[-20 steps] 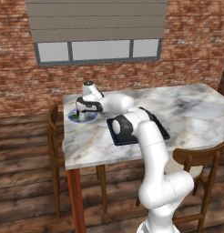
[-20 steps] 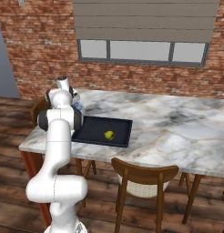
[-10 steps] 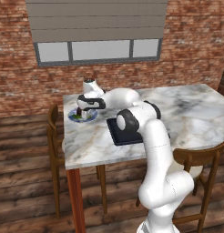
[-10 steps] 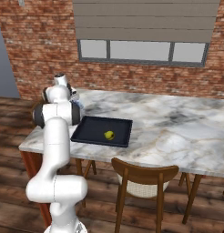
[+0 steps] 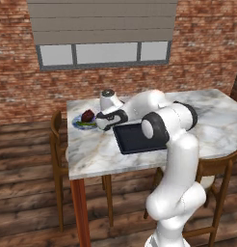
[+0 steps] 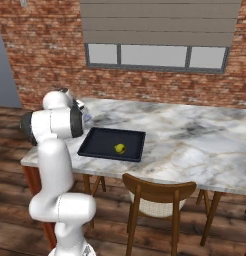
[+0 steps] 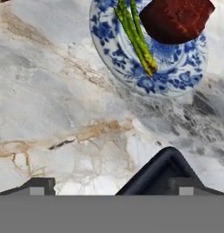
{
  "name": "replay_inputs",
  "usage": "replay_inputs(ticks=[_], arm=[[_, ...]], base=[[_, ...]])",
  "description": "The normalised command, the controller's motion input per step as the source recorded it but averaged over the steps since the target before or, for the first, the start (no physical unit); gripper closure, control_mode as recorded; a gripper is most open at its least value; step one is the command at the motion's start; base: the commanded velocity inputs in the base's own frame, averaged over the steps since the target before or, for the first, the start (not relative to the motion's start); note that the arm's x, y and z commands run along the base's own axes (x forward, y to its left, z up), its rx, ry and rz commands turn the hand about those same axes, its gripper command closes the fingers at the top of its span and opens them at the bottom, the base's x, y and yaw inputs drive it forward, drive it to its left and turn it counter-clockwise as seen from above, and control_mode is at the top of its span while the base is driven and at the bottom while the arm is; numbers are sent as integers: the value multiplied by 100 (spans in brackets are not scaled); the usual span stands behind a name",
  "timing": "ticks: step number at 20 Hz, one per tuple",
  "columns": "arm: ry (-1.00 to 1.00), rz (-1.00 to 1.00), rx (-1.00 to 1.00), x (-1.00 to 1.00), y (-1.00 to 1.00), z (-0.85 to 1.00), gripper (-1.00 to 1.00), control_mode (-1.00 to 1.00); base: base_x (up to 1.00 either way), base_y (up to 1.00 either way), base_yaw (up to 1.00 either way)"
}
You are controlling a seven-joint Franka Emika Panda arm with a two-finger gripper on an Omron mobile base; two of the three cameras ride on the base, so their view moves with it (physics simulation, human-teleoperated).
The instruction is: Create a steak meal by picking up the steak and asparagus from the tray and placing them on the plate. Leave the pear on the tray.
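On the marble desk, my spread, empty claw should lift straight up, I think, clear of the plate.

Marble table, wooden chairs, brick wall, shuttered window, plank floor.

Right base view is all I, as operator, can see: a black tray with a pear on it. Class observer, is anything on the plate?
Observer: Yes. In the hand view the steak lies on the plate.
Operator: And the asparagus?
Observer: The asparagus lies on that plate too, beside the steak.
Operator: Is the tool holding anything?
Observer: No. The tool is open over bare marble table, short of the plate.
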Motion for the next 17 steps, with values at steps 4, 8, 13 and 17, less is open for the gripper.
replay_inputs(ticks=[4, 8, 13, 17], arm=[[-39, 0, 13, -100, -47, 77, -100, -100], [-28, 0, 11, -87, -29, 100, -100, -100], [-14, 0, 7, -75, -20, 100, -100, -100], [-5, 0, 4, -86, -24, 100, -100, -100]], base=[[0, 0, 0], [0, 0, 0], [0, 0, 0], [0, 0, 0]])
